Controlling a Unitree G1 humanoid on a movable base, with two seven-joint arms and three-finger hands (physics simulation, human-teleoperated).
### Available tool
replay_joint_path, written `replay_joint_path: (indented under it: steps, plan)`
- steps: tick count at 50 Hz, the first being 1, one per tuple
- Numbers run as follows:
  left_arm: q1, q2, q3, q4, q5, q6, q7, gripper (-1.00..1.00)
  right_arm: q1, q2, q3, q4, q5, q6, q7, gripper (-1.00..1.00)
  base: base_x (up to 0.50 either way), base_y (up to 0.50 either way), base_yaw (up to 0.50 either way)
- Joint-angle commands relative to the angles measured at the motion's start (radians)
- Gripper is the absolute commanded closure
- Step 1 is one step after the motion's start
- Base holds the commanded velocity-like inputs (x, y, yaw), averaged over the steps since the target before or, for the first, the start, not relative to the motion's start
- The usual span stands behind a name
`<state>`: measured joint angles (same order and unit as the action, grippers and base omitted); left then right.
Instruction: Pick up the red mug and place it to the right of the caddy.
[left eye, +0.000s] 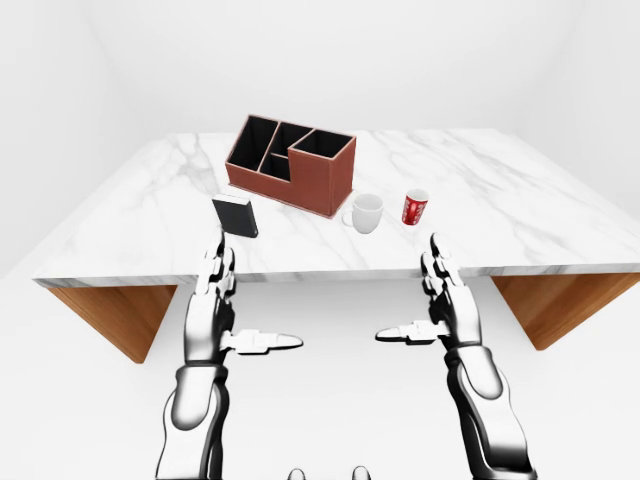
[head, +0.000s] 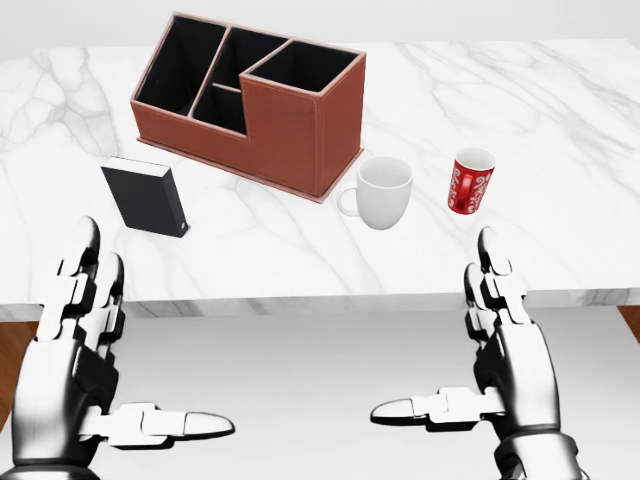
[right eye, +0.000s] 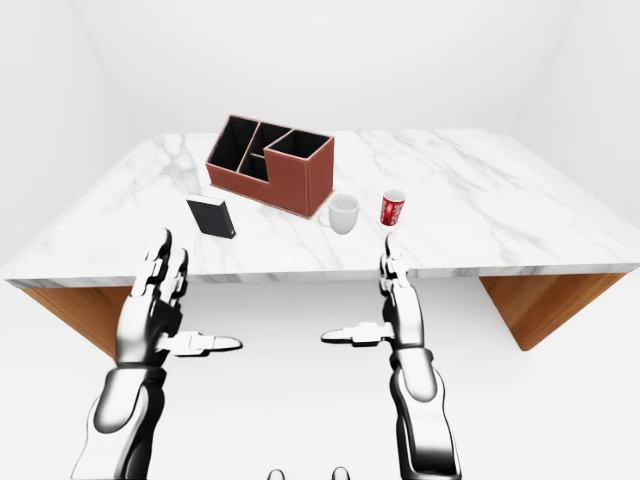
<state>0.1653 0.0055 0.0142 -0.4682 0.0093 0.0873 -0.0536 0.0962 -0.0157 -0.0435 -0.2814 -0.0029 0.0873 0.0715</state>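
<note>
Chrome-silver segmented fingers (head: 492, 272) of the right three-finger hand (head: 500, 350): extended and spread, thumb pointing toward the head view's left, holding nothing, raised in front of the table edge. Matching fingers (head: 80, 270) of the left three-finger hand (head: 75, 360): likewise straight and apart, thumb pointing right, holding nothing. Glossy silver-and-black forearms rise from the bottom of both eye views. White marble-veined tabletop with wooden supports (left eye: 500, 190): spans the upper part of the head view, its near edge behind the fingers of both hands. Small red mug with white pattern and white interior (head: 471, 180): upright on the marble, above the right hand in the head view, clear of its fingertips, rightmost item in the row. Plain white ceramic mug (head: 381, 191): upright, handle toward the left, between the red mug and the caddy, close beside the caddy's right corner. Reddish-brown textured caddy with black-lined compartments (head: 290, 125): set at an angle, tall section at right, lower sections at left. Small black rectangular block (head: 146, 197): upright, left of and below the caddy, above the left hand. Surroundings: plain white walls and floor.
</note>
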Motion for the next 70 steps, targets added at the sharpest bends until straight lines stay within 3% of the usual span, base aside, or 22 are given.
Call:
replay_joint_path:
  steps: [1, 34, 36, 70]
  plan:
    - [0.048, -0.004, -0.006, -0.146, 0.006, 0.000, -0.013, -1.00, 0.032, 0.003, -0.012, -0.119, 0.012, 0.000, 0.007, -1.00, 0.00, 0.00, 0.00]
    - [0.086, -0.010, 0.002, -0.263, -0.001, 0.000, -0.016, -1.00, 0.132, 0.020, -0.005, -0.445, 0.007, 0.000, 0.012, -1.00, 0.00, 0.00, 0.00]
    - [0.098, -0.011, 0.035, -0.295, -0.021, 0.000, -0.027, -1.00, 0.124, 0.023, -0.027, -0.431, 0.053, 0.000, 0.037, -1.00, 0.35, 0.00, 0.00]
    - [0.106, -0.023, 0.038, -0.330, -0.015, 0.000, -0.040, -1.00, 0.127, 0.024, -0.024, -0.425, 0.048, 0.000, 0.036, -1.00, 0.36, 0.00, 0.00]
